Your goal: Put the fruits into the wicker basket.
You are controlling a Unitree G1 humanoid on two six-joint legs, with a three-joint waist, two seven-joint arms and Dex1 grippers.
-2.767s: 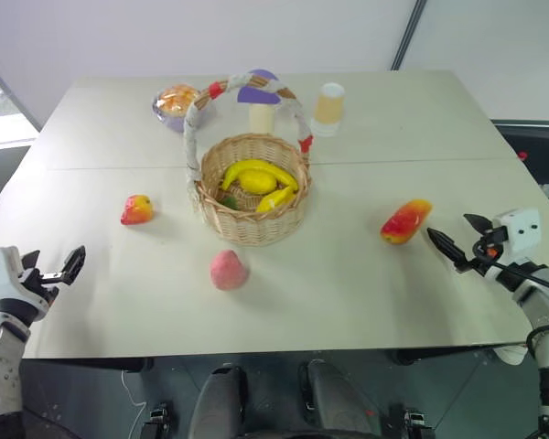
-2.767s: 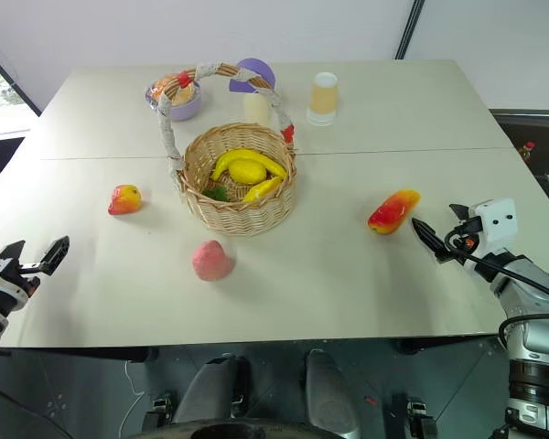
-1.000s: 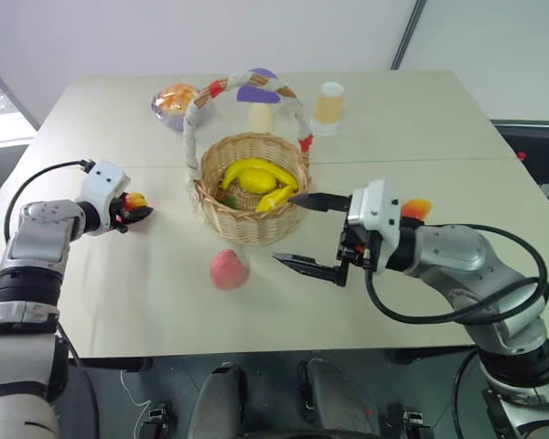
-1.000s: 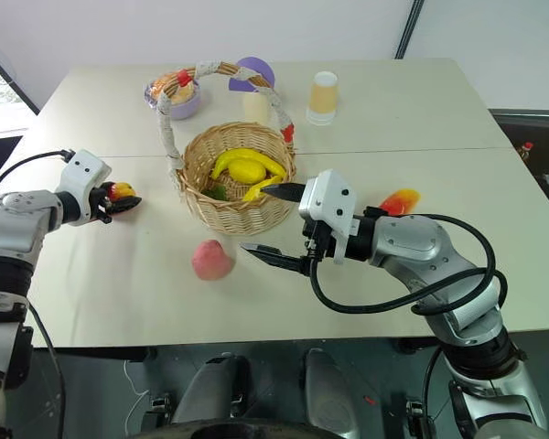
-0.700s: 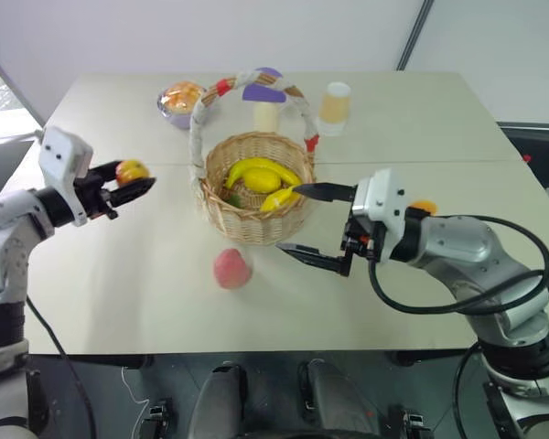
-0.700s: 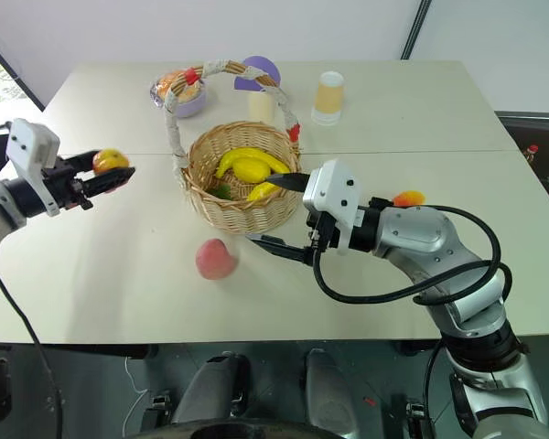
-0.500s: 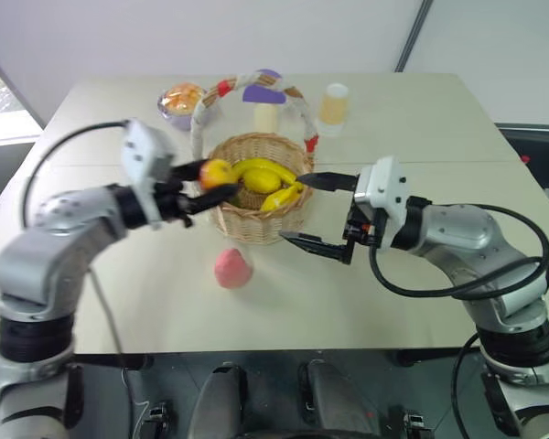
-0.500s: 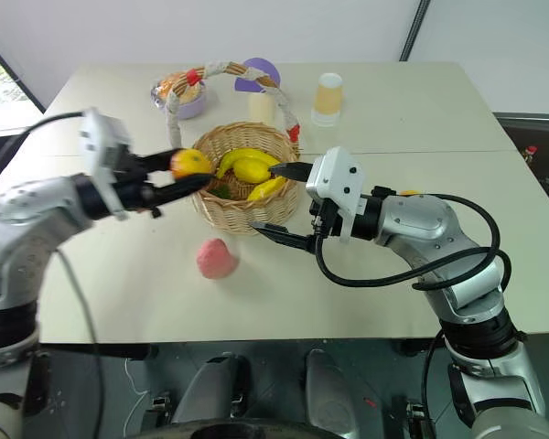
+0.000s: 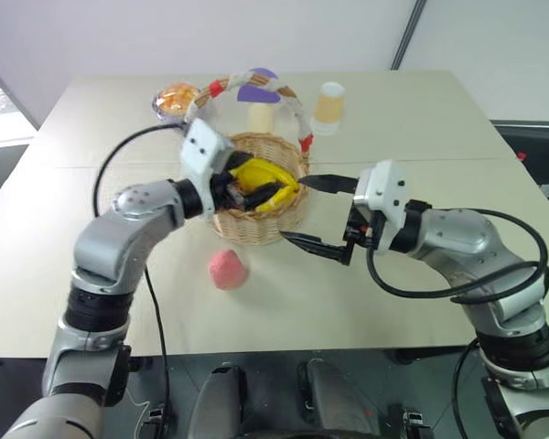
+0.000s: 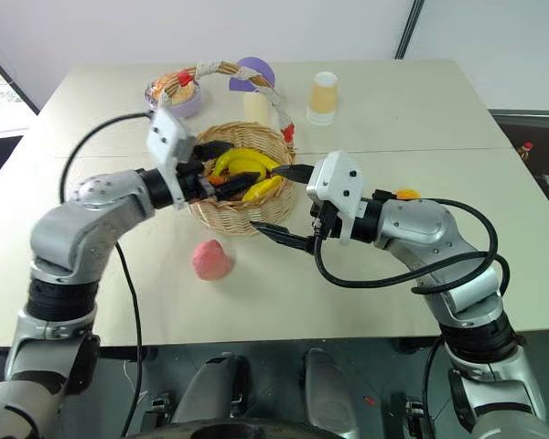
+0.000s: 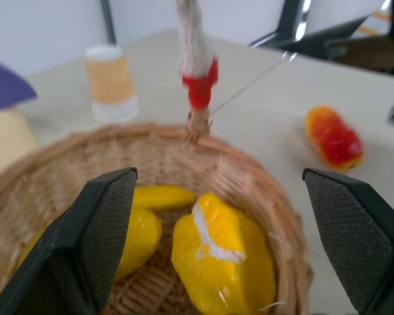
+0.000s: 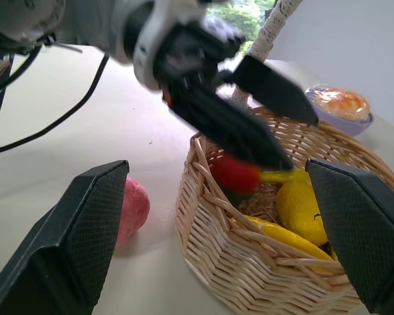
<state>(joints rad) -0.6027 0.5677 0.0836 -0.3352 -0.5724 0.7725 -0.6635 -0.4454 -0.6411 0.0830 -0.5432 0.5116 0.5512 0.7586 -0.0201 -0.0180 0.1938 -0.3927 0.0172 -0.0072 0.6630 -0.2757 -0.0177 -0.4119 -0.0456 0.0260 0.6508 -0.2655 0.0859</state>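
Right wrist view: left gripper sits over the wicker basket, fingers spread, nothing pinched. Small red-yellow fruit lies inside, just below the fingertips, beside the yellow toy fruit. Judged: release step for fruit no. 1.

To do it well: lift the left arm straight up and out, clear of the handle and rim, w/o dragging the basket; then go for the next fruit.

Right gripper hovers level just beside the basket's right side, pointing left, fingers wide apart, empty. Left forearm reaches level across the near-left rim.

Pink peach-like fruit rests on the table in front of the basket, near. Mango-like fruit lies on the table right of the basket, behind the right arm.
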